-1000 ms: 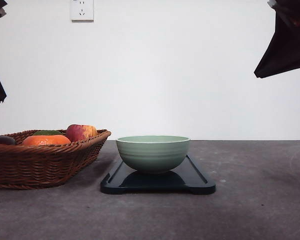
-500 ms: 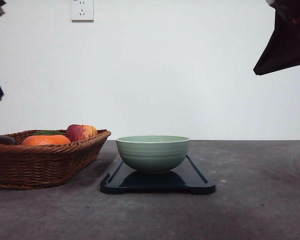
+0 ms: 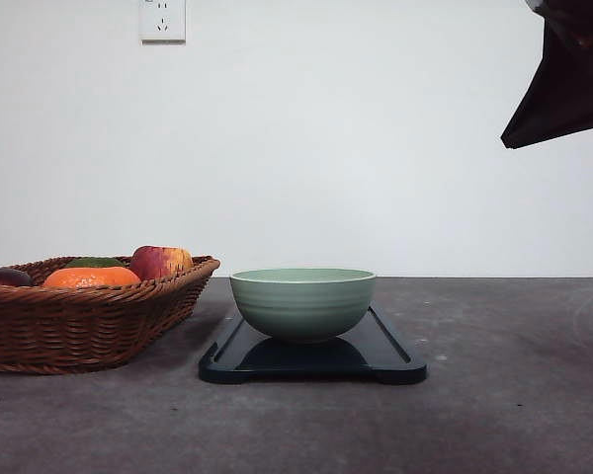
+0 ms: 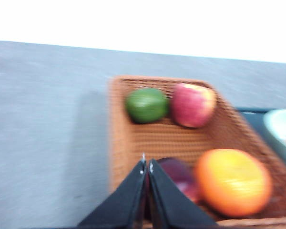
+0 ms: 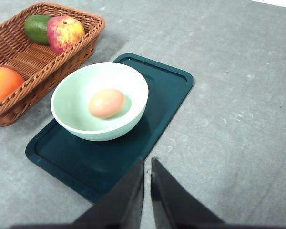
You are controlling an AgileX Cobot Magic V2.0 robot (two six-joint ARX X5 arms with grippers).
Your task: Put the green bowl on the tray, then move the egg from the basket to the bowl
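Gone from the front view's left edge, that dark arm seen there a moment back; swung sideways out of view now. Up in the upper right corner, the right arm (image 3: 563, 79) hanging much as before, barely shifted.

Down on the table, nothing stirring. Green bowl (image 3: 302, 301) sitting square on the tray (image 3: 395, 367), lower centre of the front view. Basket (image 3: 89, 321) at lower left, just beside the tray, fruit poking over its rim.

From the right wrist view, the telling detail: egg (image 5: 106, 102) lying inside the green bowl, a little left of centre frame, resting low against the inner wall. Tray beneath, teal and glossy, basket up in the upper left corner with an apple (image 5: 65, 32) and a green fruit (image 5: 37, 27).

Right gripper (image 5: 147, 164) at bottom centre, fingers drawn almost together, a thin slit between them, holding nothing.

Left gripper (image 4: 147, 164) in the left wrist view, blurred with motion, tips pressed closed, nothing between them, poised over the basket's near edge. Below it an orange (image 4: 232, 181) at lower right and a dark purple fruit (image 4: 178, 176) partly hidden behind the fingers.

Reading all that: both steps look done. Bowl on tray, egg in bowl, both arms clear and empty. Likely nothing left but parking the arms.
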